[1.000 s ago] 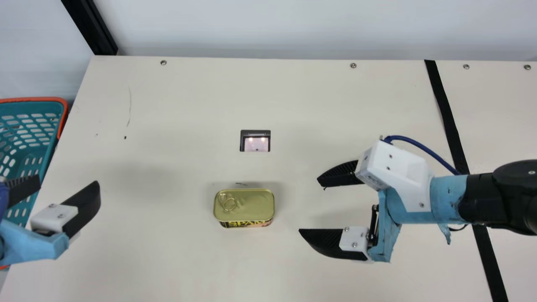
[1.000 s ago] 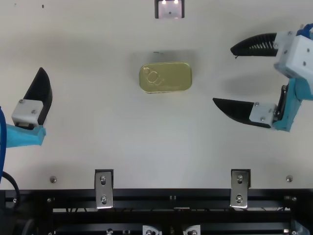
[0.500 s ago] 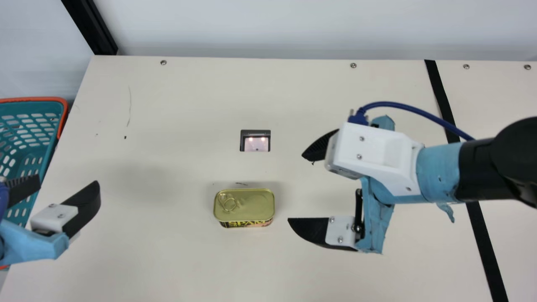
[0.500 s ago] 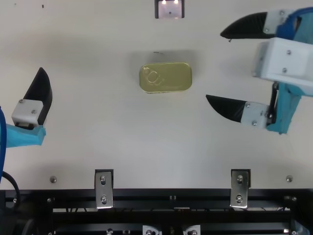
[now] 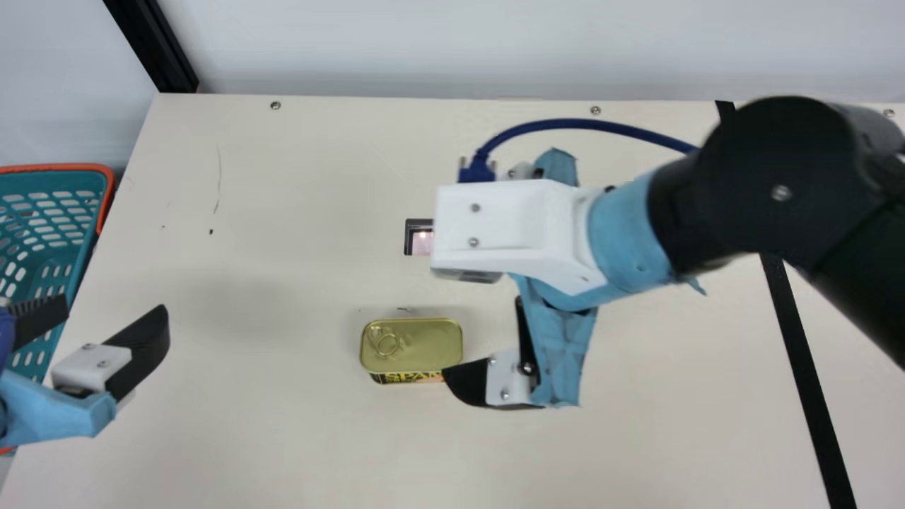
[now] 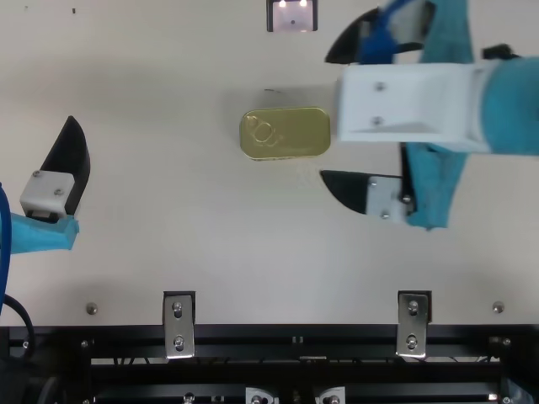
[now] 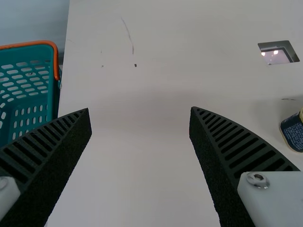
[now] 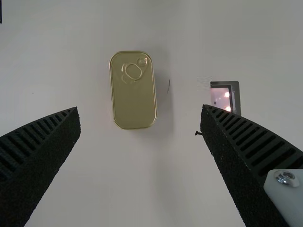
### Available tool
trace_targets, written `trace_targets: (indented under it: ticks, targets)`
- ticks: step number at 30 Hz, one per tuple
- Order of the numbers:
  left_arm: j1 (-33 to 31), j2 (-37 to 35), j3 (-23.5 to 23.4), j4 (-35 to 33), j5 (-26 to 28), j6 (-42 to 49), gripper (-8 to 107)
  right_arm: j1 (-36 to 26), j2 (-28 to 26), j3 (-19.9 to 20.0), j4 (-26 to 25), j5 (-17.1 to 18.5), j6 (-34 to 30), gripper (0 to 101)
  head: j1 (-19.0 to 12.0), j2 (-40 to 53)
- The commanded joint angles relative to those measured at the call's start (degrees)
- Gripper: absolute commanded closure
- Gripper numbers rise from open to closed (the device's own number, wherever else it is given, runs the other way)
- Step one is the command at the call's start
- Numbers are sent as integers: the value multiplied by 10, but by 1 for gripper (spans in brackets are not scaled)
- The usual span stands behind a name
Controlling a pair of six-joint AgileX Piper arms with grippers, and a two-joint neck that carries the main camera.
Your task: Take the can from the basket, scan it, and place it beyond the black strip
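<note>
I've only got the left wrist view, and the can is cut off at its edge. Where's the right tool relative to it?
Observer: In the top view, the open right tool is at the can's right-hand end, one fingertip out past each long side.
Operator: Which side of the black strip is the can on? No strip in my view.
Observer: In the main view, the black strip runs down the right part of the table, and the can lies to the left of it.
</note>
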Motion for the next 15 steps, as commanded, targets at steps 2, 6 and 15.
trace_targets:
  ticks: [2, 6, 15]
  targets:
    - [0, 0, 0, 0, 0, 0, 9, 25, 34, -72, -32, 34, 35, 0, -3, -1]
    - [0, 0, 0, 0, 0, 0, 9, 45, 73, -125, -49, 70, 56, 0, -3, -1]
    - [0, 0, 0, 0, 0, 0, 9, 76, 134, -137, -73, 70, 84, 0, -3, -1]
